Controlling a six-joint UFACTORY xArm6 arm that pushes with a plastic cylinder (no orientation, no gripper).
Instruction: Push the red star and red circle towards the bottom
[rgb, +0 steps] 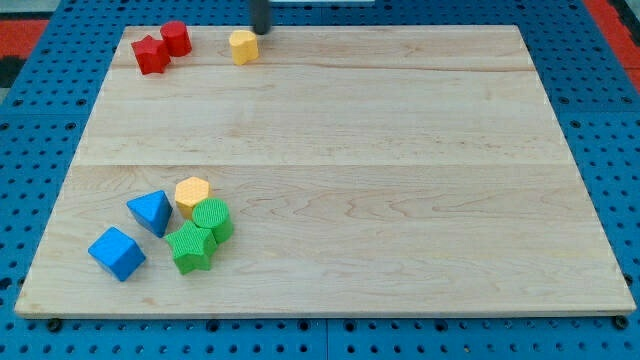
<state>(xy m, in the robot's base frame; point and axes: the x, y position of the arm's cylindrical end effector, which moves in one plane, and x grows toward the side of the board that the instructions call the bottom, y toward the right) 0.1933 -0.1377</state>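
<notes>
Wooden tabletop (400, 150) lies on a blue perforated base (40, 60); no containers in view; every block rests directly on the wood. The dark rod enters at the view's top; my tip (259, 32) stands at the tabletop's top edge, just above and right of a yellow block (243, 46); contact cannot be confirmed; the rod is my right gripper, and nothing is grasped. Red star (151, 54) and red circle (176, 38) sit touching at top left, well left of my tip. Bottom left cluster: blue cube (116, 253); blue triangular block (151, 211); green star (191, 247); green circle (213, 219); yellow hexagon (192, 193).
</notes>
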